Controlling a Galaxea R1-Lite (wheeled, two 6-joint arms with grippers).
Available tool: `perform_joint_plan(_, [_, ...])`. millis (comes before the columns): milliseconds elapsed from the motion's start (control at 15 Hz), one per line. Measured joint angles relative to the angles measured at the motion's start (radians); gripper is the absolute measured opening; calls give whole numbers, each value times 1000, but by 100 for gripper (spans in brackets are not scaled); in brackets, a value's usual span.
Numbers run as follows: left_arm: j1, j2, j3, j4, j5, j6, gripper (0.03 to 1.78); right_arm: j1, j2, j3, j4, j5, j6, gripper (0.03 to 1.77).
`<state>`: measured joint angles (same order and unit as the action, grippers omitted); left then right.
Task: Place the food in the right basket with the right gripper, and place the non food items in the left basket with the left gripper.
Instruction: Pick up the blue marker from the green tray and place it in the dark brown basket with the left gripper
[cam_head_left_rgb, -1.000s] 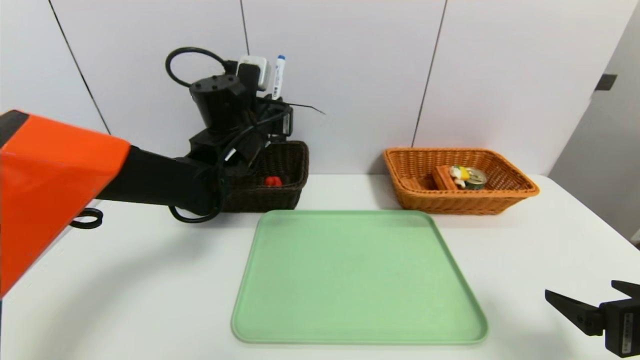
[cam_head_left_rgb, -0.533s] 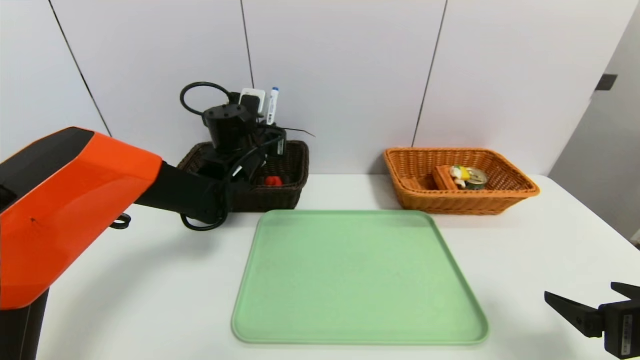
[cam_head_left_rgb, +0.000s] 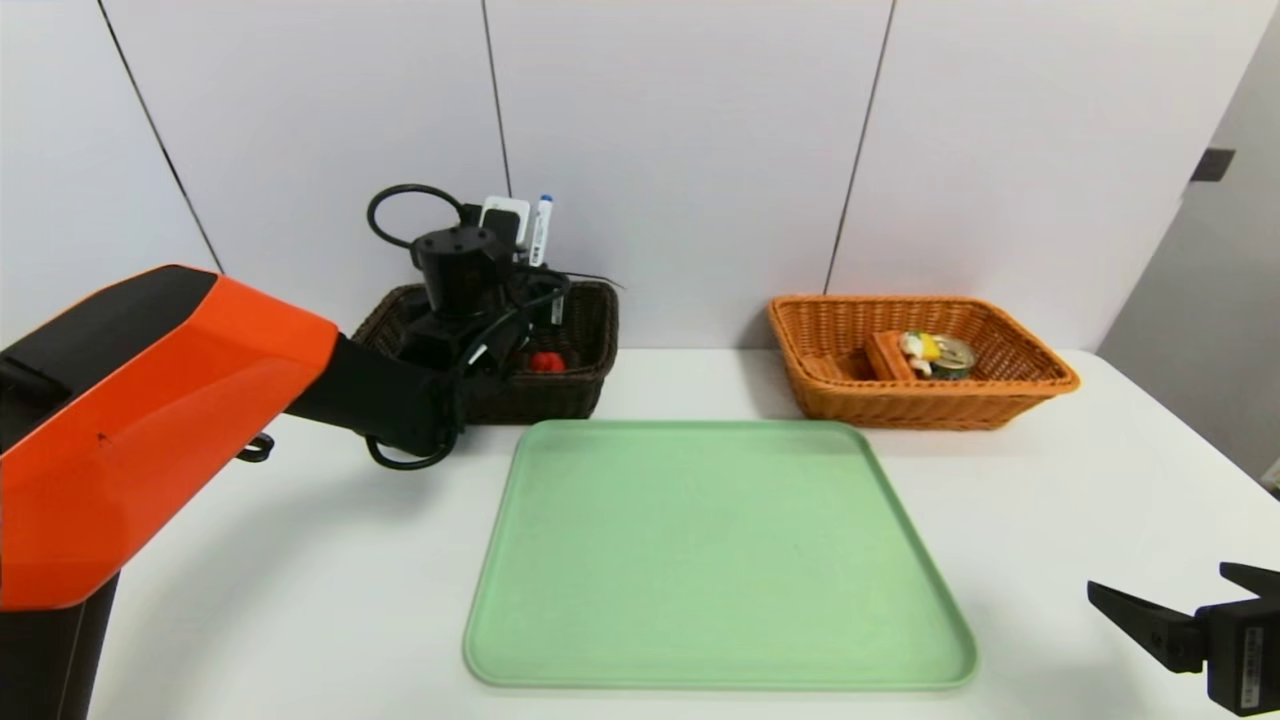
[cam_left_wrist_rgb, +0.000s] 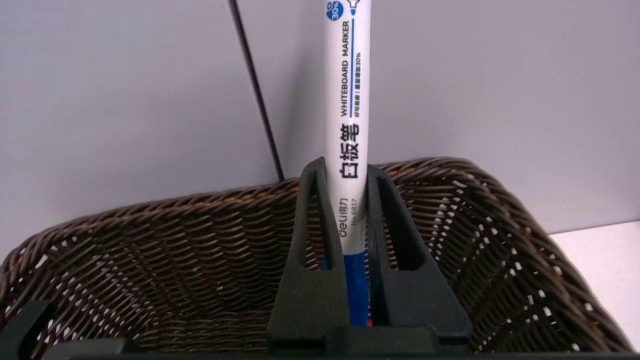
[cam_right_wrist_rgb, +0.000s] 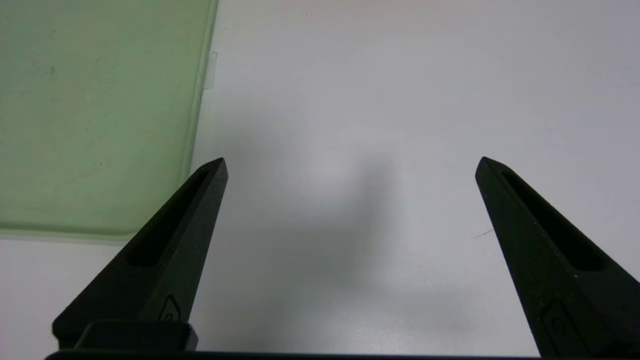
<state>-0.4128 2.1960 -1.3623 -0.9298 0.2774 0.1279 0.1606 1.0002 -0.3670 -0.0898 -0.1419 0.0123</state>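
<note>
Left end effector (cam_left_wrist_rgb: 346, 167): grips marker (cam_left_wrist_rgb: 348, 125) | marker's upper end cut off

A white table (cam_head_left_rgb: 1000, 520) carries a green tray (cam_head_left_rgb: 720, 555) and two wicker baskets (cam_head_left_rgb: 930, 405).

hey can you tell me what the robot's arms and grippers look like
The left arm has glossy orange and black casing, a black wrist and looping black cables. The left gripper has black tapering fingers with long slots. The right gripper has matching black slotted fingers, and its black body carries a pale printed label. The rest of the right arm is out of view.
</note>
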Motion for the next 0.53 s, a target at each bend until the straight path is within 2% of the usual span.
perform_joint_plan(267, [5, 2, 14, 2, 0, -1, 17, 0, 2, -3, 0, 0, 0, 171])
perform_joint_plan(333, [8, 2, 21, 2, 0, -1, 26, 0, 2, -3, 0, 0, 0, 171])
perform_joint_plan(533, [10, 2, 37, -47, -1, -23, 73, 0, 2, -2, 0, 0, 0, 171])
